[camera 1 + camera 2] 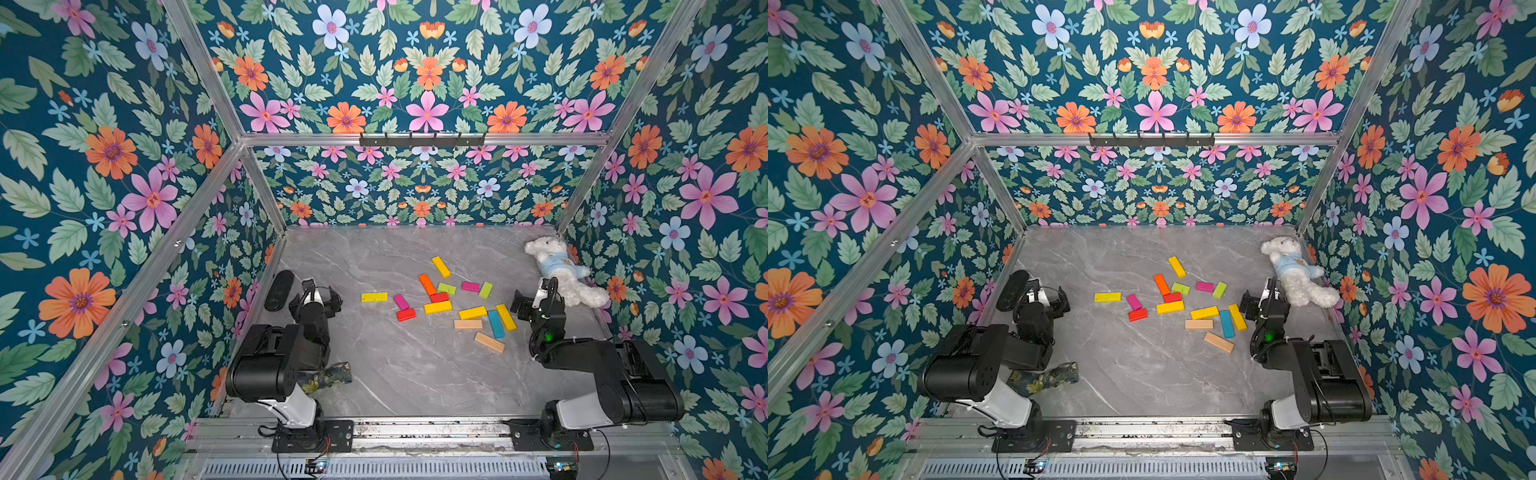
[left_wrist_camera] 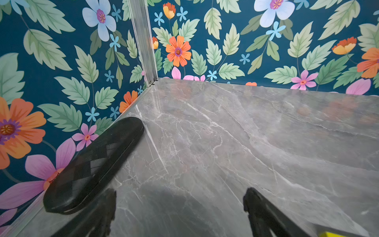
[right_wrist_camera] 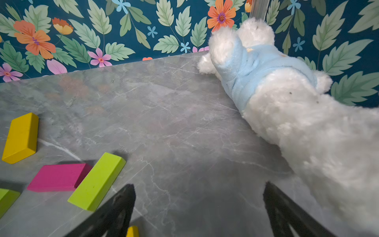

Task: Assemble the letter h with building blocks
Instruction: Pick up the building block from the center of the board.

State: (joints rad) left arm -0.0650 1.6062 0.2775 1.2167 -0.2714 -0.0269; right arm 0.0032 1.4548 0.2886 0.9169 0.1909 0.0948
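Several building blocks lie loose and flat on the grey marble table (image 1: 415, 374), in the middle and toward the right. Among them are a yellow block (image 1: 374, 296), an orange one (image 1: 427, 284), a red one (image 1: 406, 314), a blue one (image 1: 496, 324) and a plain wooden one (image 1: 489, 343). My left gripper (image 1: 322, 293) (image 2: 180, 197) stands open and empty left of the blocks. At their right end, my right gripper (image 1: 532, 297) (image 3: 199, 188) is open and empty, next to a lime block (image 3: 97, 181) and a magenta block (image 3: 58, 177).
A black oblong case (image 2: 92, 166) lies along the left wall beside my left gripper. A white plush bear (image 3: 287, 102) in a light blue shirt lies at the back right, close to my right gripper. A floral cloth scrap (image 1: 328, 376) sits near the left arm's base.
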